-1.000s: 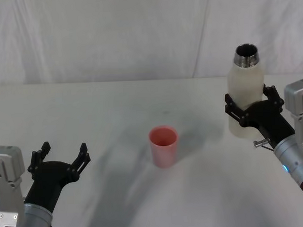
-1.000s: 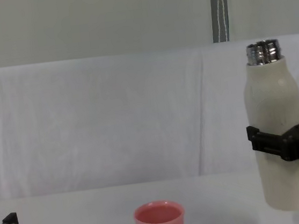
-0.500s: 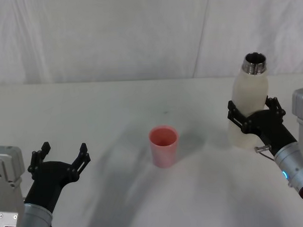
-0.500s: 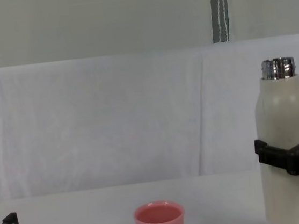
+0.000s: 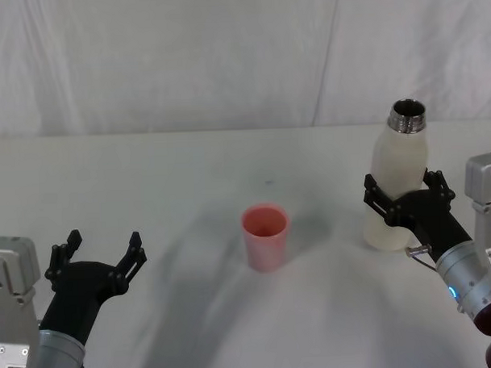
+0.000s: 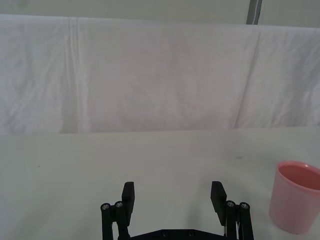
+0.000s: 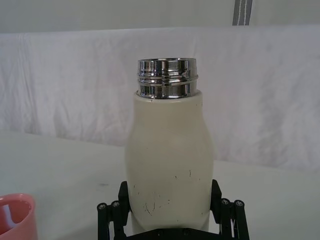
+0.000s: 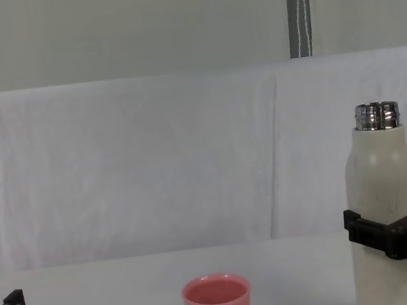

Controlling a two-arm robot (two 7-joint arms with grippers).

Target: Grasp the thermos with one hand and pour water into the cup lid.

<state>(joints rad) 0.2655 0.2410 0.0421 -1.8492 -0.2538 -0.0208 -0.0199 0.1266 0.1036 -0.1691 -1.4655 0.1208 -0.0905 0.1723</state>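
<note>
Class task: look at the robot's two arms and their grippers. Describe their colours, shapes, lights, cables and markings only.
Both grippers, left gripper and right gripper, are matte black, with linkage-style jaws ending in flat rectangular pads and visible silver screws at the pivots. Each sits on a black tapered wrist, then a silver-grey cylindrical segment with a small green-blue light. Pale grey box housings sit alongside. A thin cable loops beside the right wrist.

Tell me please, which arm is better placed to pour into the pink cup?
The right. Its gripper already clasps the upright thermos, to the right of the cup lid. The left gripper is open, holding nothing, parked near the robot.
</note>
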